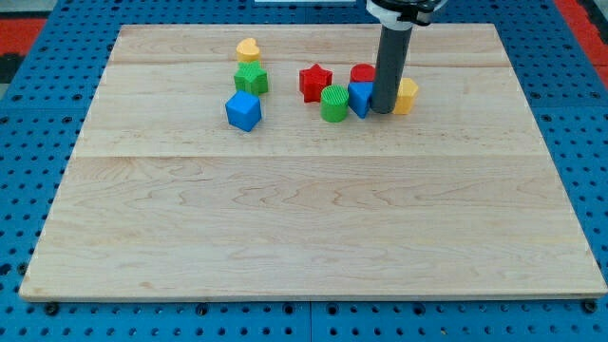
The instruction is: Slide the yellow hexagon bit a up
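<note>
The yellow hexagon (407, 95) lies on the wooden board (304, 218) toward the view's upper right, partly hidden by my rod. My tip (382, 111) rests on the board just left of the hexagon, touching it or nearly so, between it and the blue block (360, 99). The red cylinder (362, 74) sits just above the blue block, partly behind the rod.
A green cylinder (333, 103) and a red star (314, 82) lie left of the blue block. Further left are a yellow heart (248, 49), a green block (251, 79) and a blue cube (243, 111). A blue pegboard (28, 152) surrounds the board.
</note>
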Controlling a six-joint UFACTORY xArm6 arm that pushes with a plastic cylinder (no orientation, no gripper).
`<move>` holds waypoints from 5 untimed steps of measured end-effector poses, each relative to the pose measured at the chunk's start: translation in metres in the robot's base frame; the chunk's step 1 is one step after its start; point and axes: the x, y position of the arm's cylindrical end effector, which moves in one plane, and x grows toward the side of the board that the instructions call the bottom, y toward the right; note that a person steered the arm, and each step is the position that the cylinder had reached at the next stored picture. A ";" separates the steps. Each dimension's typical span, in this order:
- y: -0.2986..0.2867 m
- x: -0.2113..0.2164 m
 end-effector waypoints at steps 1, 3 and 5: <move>0.015 0.009; 0.042 0.017; 0.059 0.014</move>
